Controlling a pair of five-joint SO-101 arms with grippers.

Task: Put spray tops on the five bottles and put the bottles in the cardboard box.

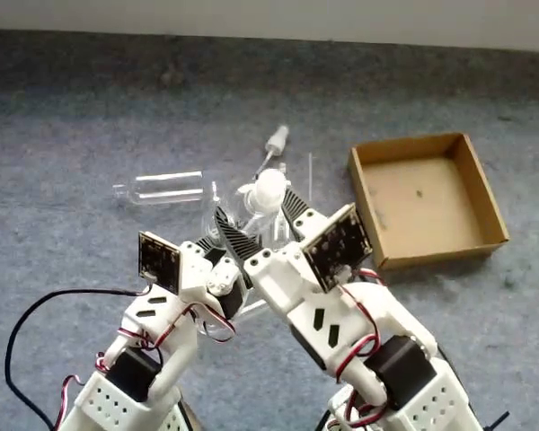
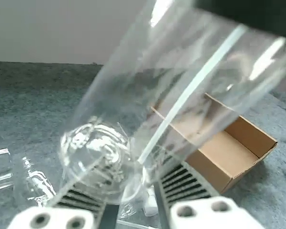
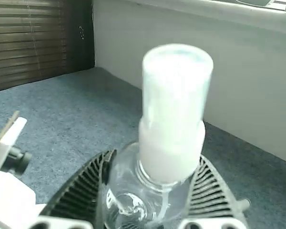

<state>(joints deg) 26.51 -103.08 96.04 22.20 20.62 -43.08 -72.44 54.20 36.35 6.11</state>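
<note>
The bench (image 1: 90, 108), covered in grey carpet-like fabric, spreads out on every side of the fingers (image 1: 296, 206). Beyond them, along the bench's far edge, runs a pale wall (image 1: 341, 13). Brown slatted blinds (image 3: 33, 38) hang well behind the fingers, beside a white wall (image 3: 257, 81). A black cable (image 1: 72, 292) loops over the bench beside the left arm.
</note>
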